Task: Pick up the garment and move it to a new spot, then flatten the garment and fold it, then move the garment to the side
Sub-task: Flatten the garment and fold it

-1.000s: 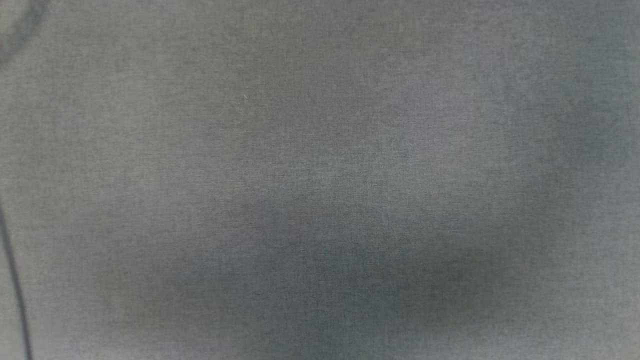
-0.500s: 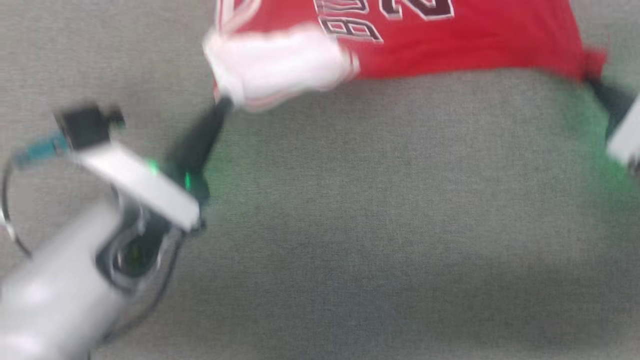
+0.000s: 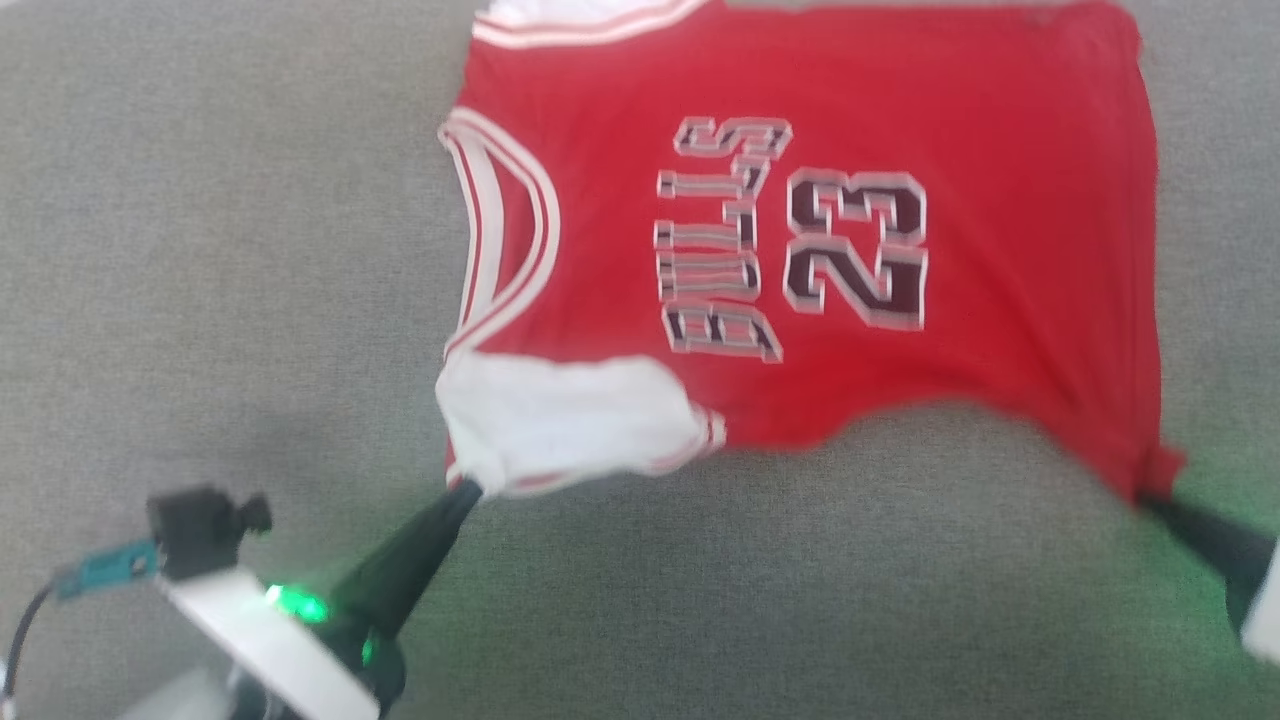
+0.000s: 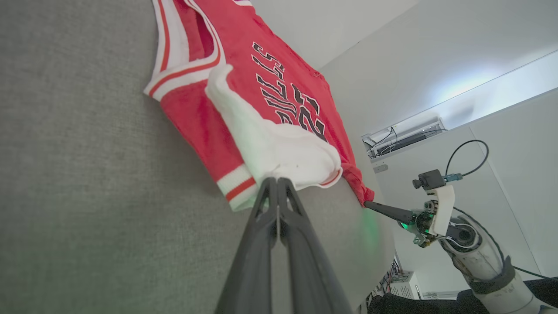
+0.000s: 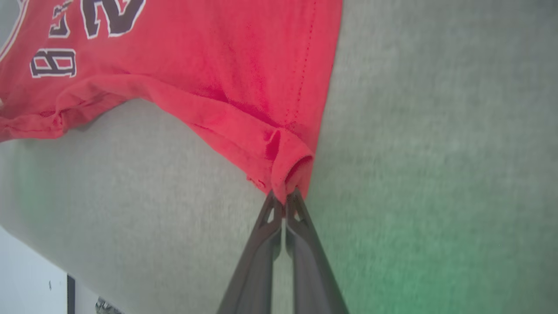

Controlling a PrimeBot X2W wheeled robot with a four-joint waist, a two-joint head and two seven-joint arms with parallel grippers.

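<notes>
Red garment coming into view, flattening nearly done; left gripper pinching 7 o'clock corner, right gripper 5 o'clock.

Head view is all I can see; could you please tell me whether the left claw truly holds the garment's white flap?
Observer: Yes; the left wrist view shows the left claw shut, tips pinching the white panel of the garment.
Operator: Thank you. And the right claw?
Observer: The right wrist view shows the right claw shut on a rolled red hem corner.
Operator: Is the surface's edge near?
Observer: The grey surface ends at that view's lower left, apart from the claw's tips.
</notes>
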